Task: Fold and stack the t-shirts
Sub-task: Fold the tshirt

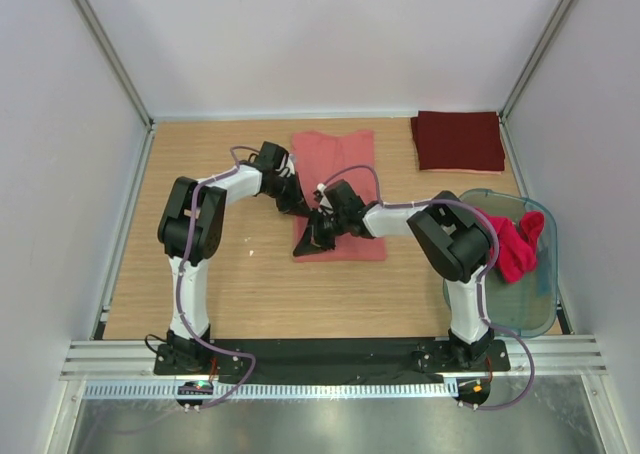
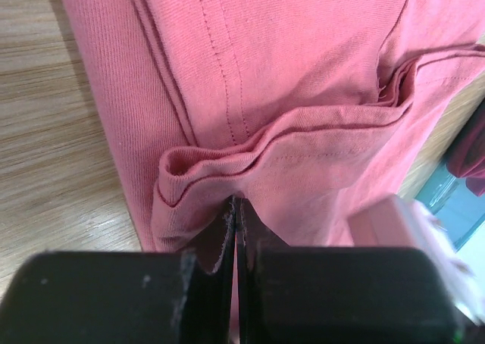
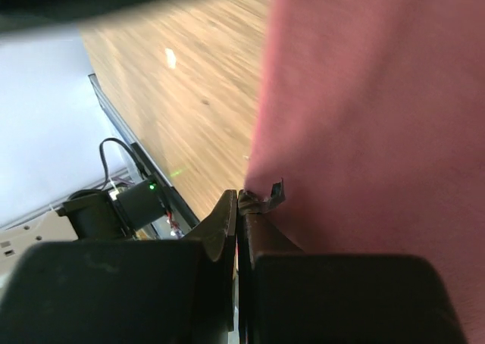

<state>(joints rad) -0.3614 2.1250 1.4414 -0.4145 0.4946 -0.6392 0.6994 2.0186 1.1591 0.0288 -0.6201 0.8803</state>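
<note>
Table: a flat light-brown wooden table filled the middle of the top view, and everything sat on it.

Left gripper: the black two-finger left gripper was just left of the middle of the top view. Its two fingers were pressed tight together. They pinched a bunched fold at the edge of the pink shirt.

Pink shirt: the salmon-pink soft cloth t-shirt lay in the middle of the top view as a long strip running from top to bottom. Its sides were folded in. Both grippers met it at its left edge, low down.

Right gripper: the black two-finger right gripper was just below the left one, at the lower left corner of the pink shirt. Its fingers were squeezed together too. The edge of the pink cloth ran into their tips.

Dark shirt: a dark maroon cloth t-shirt, folded into a neat flat square, lay in the upper right of the top view, apart from the pink one.

Tub: a see-through greenish plastic tub stood at the right side of the top view.

Bright shirt: a bright red-pink crumpled cloth t-shirt sat in a heap inside the tub, at its top end.
</note>
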